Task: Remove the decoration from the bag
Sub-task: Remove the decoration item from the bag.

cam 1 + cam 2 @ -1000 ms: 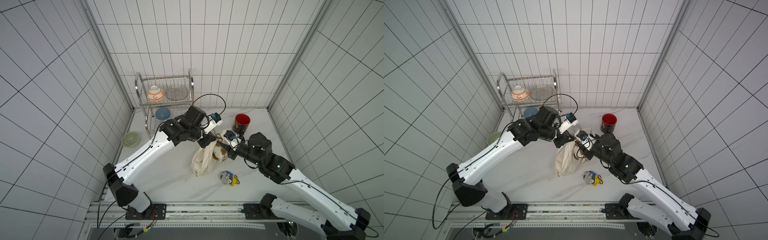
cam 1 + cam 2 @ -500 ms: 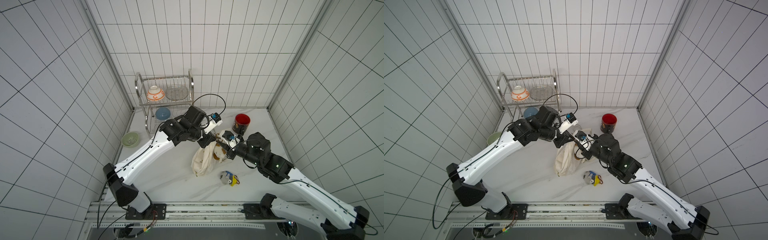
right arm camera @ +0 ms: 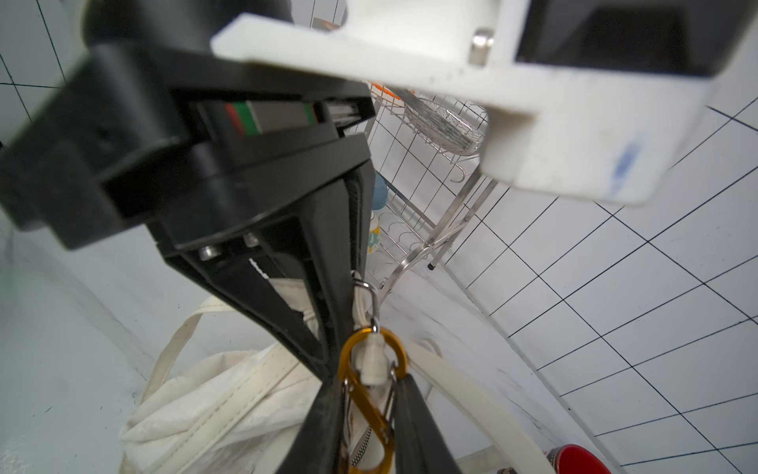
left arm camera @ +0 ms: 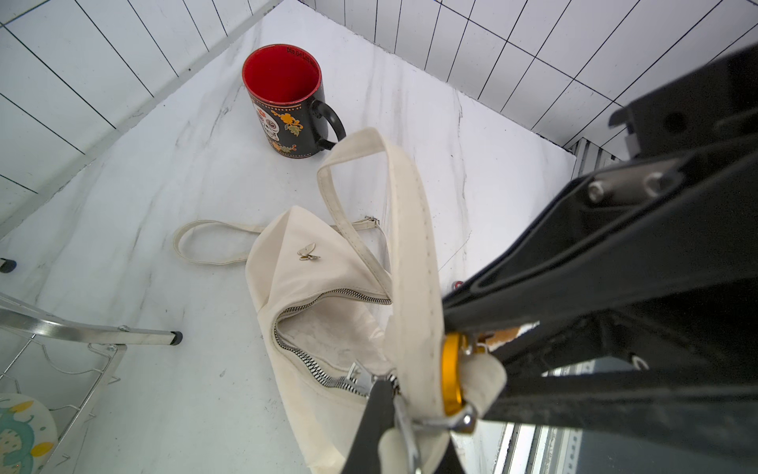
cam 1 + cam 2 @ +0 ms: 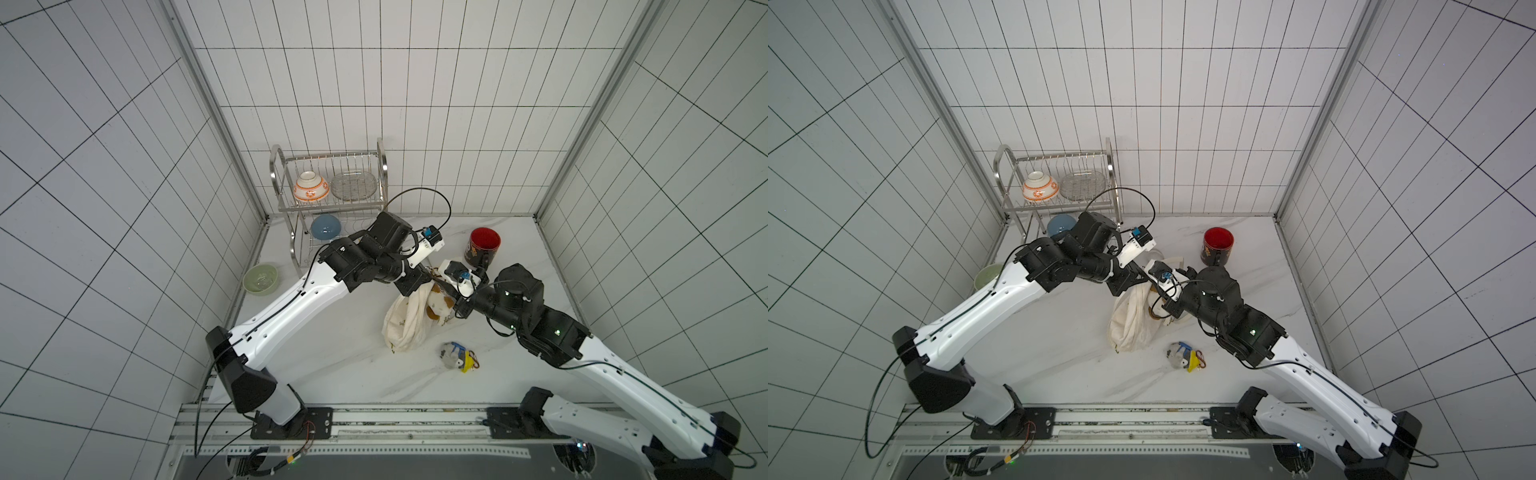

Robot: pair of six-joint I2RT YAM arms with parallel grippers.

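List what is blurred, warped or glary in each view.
Right wrist view: the left arm's black housing and white mount, close to the lens, are smeared out of focus, while the gold clip is sharper. Left wrist view: the mug and bag are crisp; the near black fingers blur. Both top views: tile lines bow toward the edges, light is even, shadows soft.

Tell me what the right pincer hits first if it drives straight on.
The gold clip sits between the right pincer's fingers; just beyond, probably the left pincer holding the bag strap.
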